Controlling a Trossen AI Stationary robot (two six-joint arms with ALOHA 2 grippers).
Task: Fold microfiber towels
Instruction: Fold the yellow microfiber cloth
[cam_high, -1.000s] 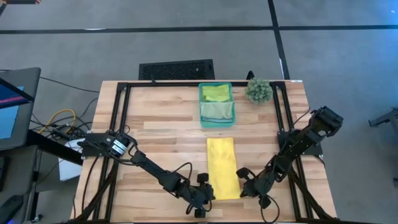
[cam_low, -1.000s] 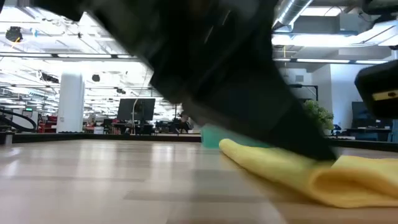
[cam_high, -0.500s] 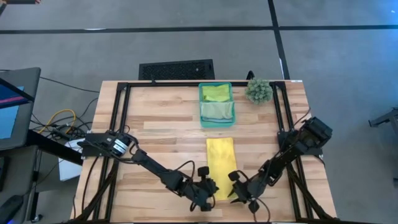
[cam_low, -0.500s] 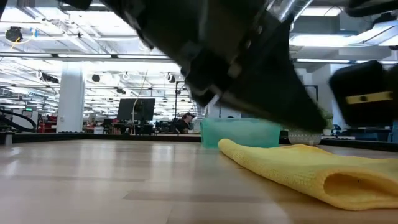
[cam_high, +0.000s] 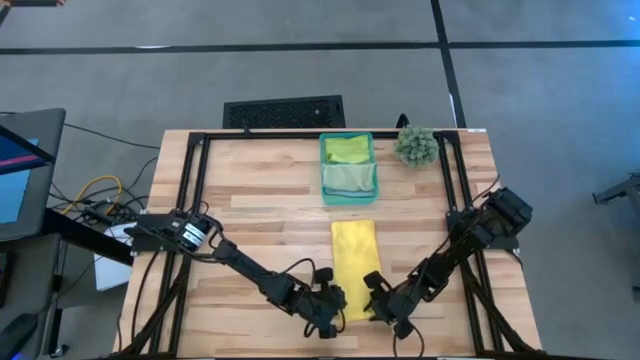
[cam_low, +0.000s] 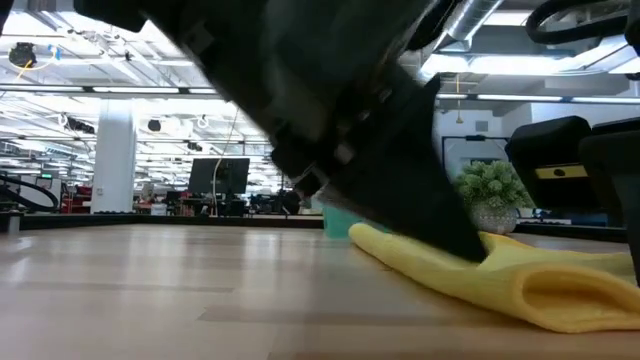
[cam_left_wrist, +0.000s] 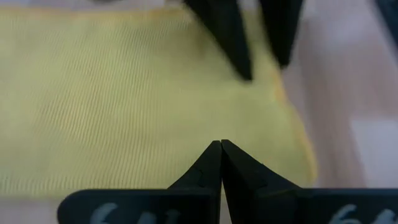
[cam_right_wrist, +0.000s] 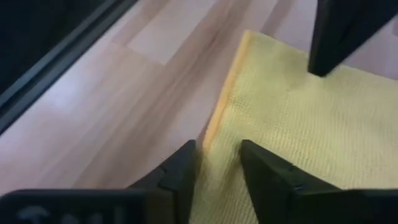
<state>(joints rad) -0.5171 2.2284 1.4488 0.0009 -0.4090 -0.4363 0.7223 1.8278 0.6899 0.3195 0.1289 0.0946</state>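
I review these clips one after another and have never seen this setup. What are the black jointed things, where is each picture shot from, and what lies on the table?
The black jointed things are two robot arms, each ending in a two-finger claw. One picture looks straight down on the wooden table; one looks level across the tabletop; the other two come from cameras on each arm's wrist.

On the table lies a yellow towel, folded into a long strip. Behind it stands a teal plastic bin with greenish cloths inside, and beside that a small spiky plant.

Both claws are at the towel's near end. The left claw is shut, its tips over the cloth. The right claw is open, its fingers straddling the towel's edge. Neither claw holds anything.
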